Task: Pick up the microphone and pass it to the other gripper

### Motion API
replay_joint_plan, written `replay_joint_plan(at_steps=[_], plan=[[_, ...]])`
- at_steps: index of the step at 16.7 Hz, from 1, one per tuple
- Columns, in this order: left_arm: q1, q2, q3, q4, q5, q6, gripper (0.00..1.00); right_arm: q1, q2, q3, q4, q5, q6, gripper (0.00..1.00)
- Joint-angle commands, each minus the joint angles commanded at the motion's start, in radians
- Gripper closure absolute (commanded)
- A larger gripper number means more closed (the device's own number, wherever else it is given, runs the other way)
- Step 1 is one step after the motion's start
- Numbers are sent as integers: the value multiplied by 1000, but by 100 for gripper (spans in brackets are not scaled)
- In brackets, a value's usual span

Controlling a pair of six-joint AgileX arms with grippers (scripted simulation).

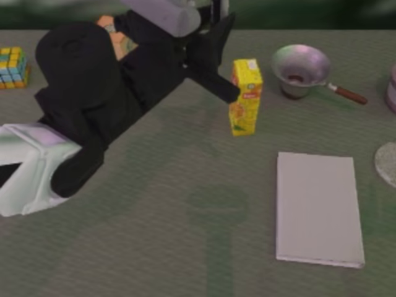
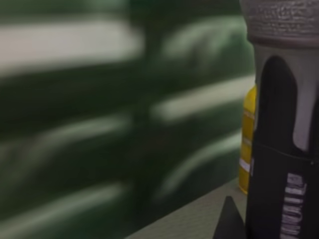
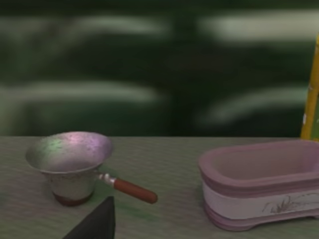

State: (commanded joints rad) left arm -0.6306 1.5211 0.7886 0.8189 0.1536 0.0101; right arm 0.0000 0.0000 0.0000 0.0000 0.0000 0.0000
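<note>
Green table [image 1: 185, 247] below, the left gripper [image 1: 226, 90] lifts the microphone [image 2: 281, 99], jaws pinching its black handle, right beside the yellow carton [image 1: 245, 96]; swinging wide could topple it.

Grey-green woven-textured table [image 1: 185, 247] filling the top view, soft arm shadows across it, blurred dark green backdrop with pale horizontal streaks [image 3: 149, 74] beyond the table's far edge, dim even light
</note>
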Motion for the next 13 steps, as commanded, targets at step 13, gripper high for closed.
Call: replay_joint_plan(at_steps=[13], plan=[[0, 0, 0, 0, 0, 0, 100, 90, 111, 81, 40, 14, -7, 0]])
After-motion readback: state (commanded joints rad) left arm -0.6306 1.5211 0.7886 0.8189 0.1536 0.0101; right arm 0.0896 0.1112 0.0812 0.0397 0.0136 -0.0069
